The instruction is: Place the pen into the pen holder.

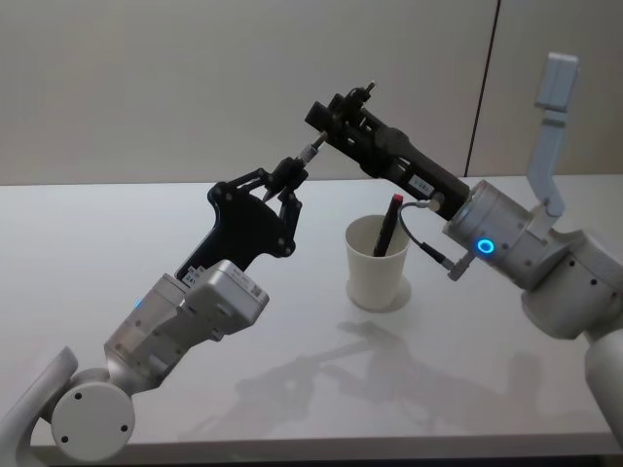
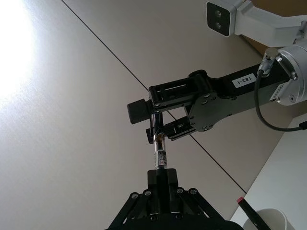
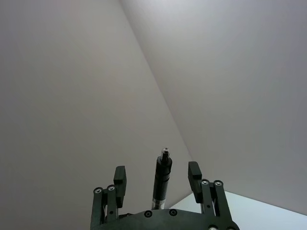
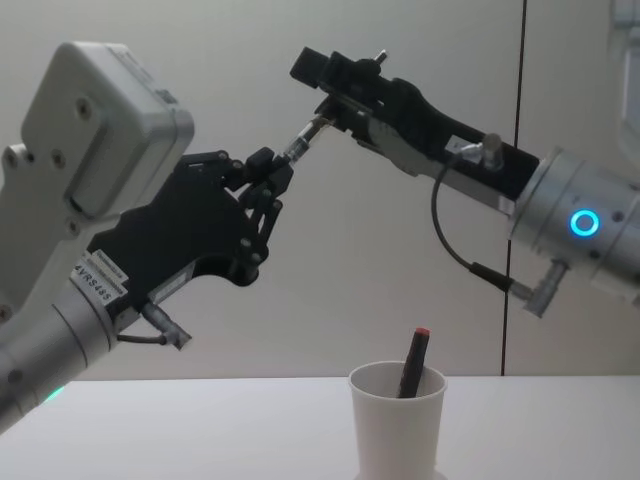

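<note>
Standing on the white table (image 1: 195, 389), the plain white tapered paper cup (image 1: 375, 265) already has a dark pen with a red end (image 1: 387, 226) leaning inside it. Above and to its left, the left gripper (image 1: 285, 178) is clamped on one end of a slim black and silver pen (image 1: 305, 155). The right gripper (image 1: 331, 122) meets the pen's other end, its jaws spread around it without closing.

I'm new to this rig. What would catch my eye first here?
Both tools meet in mid-air above the table: the left tool grips one end of a pen and the right tool sits at its other end. Below, a white pen holder stands on the table, holding another pen.
</note>
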Robot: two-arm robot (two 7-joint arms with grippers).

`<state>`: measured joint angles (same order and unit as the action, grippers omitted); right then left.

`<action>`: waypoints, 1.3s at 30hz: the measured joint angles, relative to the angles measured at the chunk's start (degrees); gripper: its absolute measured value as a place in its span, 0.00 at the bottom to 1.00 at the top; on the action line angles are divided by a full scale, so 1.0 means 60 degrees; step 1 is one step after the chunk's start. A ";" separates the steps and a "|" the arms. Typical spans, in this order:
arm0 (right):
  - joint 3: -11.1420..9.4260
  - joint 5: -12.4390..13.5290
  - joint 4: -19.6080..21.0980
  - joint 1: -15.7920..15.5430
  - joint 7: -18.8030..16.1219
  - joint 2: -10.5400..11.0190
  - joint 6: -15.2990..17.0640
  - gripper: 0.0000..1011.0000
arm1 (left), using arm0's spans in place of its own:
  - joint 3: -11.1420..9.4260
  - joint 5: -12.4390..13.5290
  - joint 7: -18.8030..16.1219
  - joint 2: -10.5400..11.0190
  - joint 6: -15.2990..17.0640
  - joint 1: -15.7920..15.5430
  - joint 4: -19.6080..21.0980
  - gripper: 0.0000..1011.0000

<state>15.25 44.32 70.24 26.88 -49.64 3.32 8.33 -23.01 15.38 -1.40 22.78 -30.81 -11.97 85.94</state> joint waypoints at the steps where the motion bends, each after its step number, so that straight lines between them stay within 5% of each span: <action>1: 0.0008 -0.0002 -0.0002 0.0006 0.0012 -0.0003 -0.0009 0.81 | 0.0000 0.0000 0.0000 0.0000 0.0000 0.0000 0.0000 0.13; 21: 0.0164 0.0075 -0.0035 0.0100 0.0342 -0.0043 -0.0201 0.17 | 0.0000 0.0001 0.0000 0.0000 0.0001 0.0000 0.0000 0.13; 35: 0.0215 0.0163 -0.0074 0.0173 0.0476 -0.0028 -0.0253 0.13 | -0.0001 0.0000 0.0001 0.0000 -0.0002 -0.0001 0.0002 0.13; 39: 0.0212 0.0204 -0.0086 0.0203 0.0528 -0.0014 -0.0296 0.13 | 0.0000 0.0001 0.0001 0.0001 -0.0002 0.0001 0.0001 0.21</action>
<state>16.52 45.54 69.72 28.10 -46.47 3.24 6.55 -23.01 15.39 -1.39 22.78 -30.82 -11.96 85.95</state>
